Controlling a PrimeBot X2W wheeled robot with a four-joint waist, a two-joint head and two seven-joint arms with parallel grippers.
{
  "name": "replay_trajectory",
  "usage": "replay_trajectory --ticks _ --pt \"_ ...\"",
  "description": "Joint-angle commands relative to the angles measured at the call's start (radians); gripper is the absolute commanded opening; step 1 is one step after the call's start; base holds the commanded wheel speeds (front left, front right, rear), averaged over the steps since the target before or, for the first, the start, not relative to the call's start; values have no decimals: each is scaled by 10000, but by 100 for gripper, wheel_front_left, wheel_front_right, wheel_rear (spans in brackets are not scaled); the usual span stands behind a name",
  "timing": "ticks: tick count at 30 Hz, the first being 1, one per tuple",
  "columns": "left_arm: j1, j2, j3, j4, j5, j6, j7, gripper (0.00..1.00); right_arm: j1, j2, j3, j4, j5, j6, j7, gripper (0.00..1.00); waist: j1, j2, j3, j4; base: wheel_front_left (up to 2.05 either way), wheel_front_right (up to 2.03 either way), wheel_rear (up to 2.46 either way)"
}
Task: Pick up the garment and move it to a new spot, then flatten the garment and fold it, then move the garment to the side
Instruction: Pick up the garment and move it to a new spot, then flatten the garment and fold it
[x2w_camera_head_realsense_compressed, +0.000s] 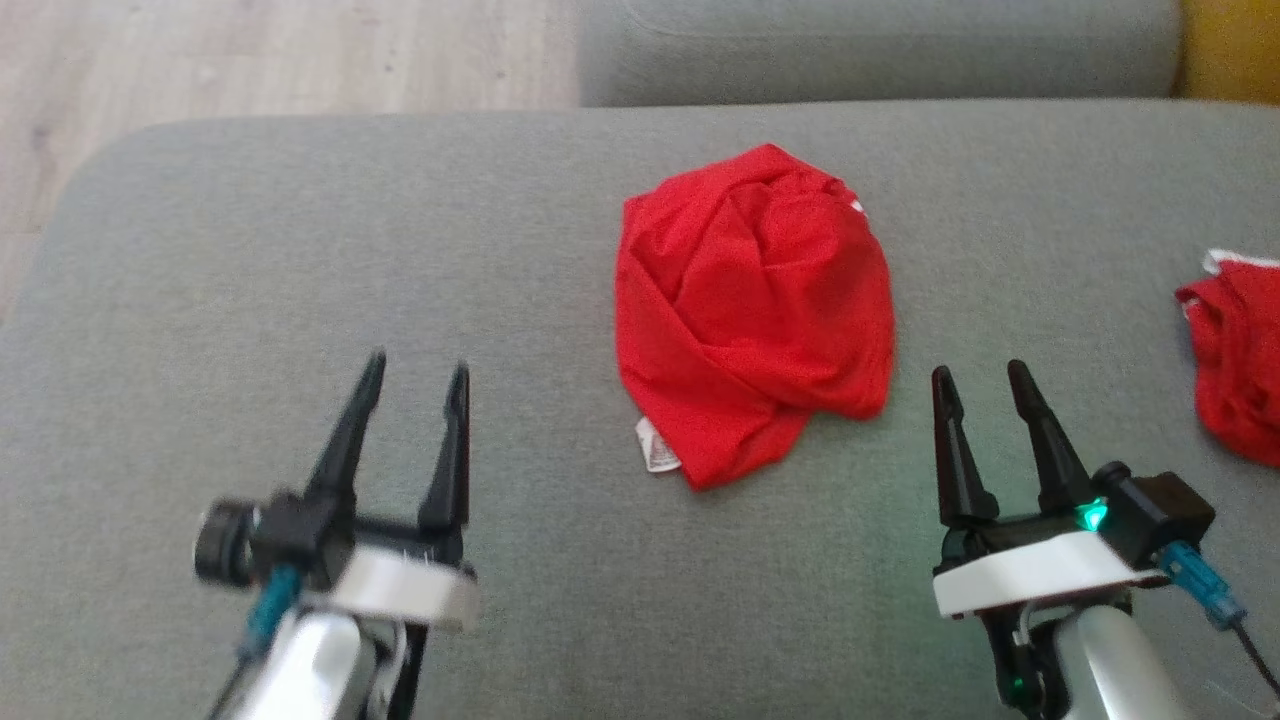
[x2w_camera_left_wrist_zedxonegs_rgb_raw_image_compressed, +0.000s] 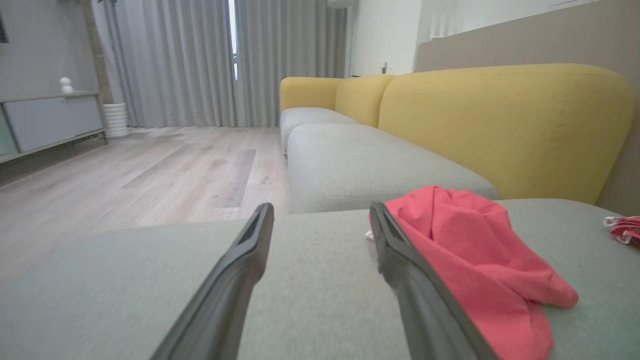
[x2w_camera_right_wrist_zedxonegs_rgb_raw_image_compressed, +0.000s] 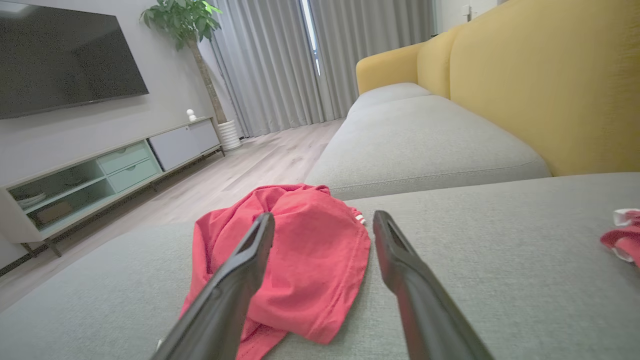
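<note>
Head view: a crumpled red fabric garment (x2w_camera_head_realsense_compressed: 750, 310) lies mid-seat on the grey upholstered sofa cushion (x2w_camera_head_realsense_compressed: 250, 300), with bare cushion all round it. The left gripper (x2w_camera_head_realsense_compressed: 418, 365) and right gripper (x2w_camera_head_realsense_compressed: 978, 370) sit nearer, either side, fingers spread and empty.

Left wrist view: the garment (x2w_camera_left_wrist_zedxonegs_rgb_raw_image_compressed: 465, 240) lies just past the right-hand finger.

Right wrist view: the garment (x2w_camera_right_wrist_zedxonegs_rgb_raw_image_compressed: 310, 250) lies ahead, and a second red cloth (x2w_camera_right_wrist_zedxonegs_rgb_raw_image_compressed: 622, 240) lies at the frame's right edge.

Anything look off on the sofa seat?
The red garment lies bunched in a heap on the grey cushion, its white label poking out at the near edge. A second red garment sits crumpled at the right edge. Nothing looks spilled or damaged.
</note>
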Motion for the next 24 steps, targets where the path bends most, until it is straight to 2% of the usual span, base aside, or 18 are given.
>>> replay_trajectory --ticks 1,6,12,16,21,24 --pt "-52 72 557 -575 171 115 -89 100 -168 -24 232 -234 -40 67 -109 100 2 -1 -259 276 0 0 0" --pt "961 -490 1095 -1143 391 101 -91 100 -107 -24 398 -91 -220 67 -109 100 2 -1 -296 395 0 0 0" --pt "965 -979 1502 -1105 718 -346 -92 100 -290 -24 742 131 -611 67 -104 100 2 -1 -171 663 0 0 0" --pt "895 -1254 1737 -979 891 -629 -92 100 -707 -24 1350 1016 -1186 67 576 100 2 -1 18 964 0 0 0" --pt "838 -1643 1896 -718 1079 -1036 -92 100 -1595 -24 2412 2471 -1334 67 1745 100 2 -1 242 1519 0 0 0" --pt "814 -1774 1971 -636 1120 -1186 -93 100 -1985 -36 2835 3171 -1453 67 2029 100 2 -1 300 1763 0 0 0"
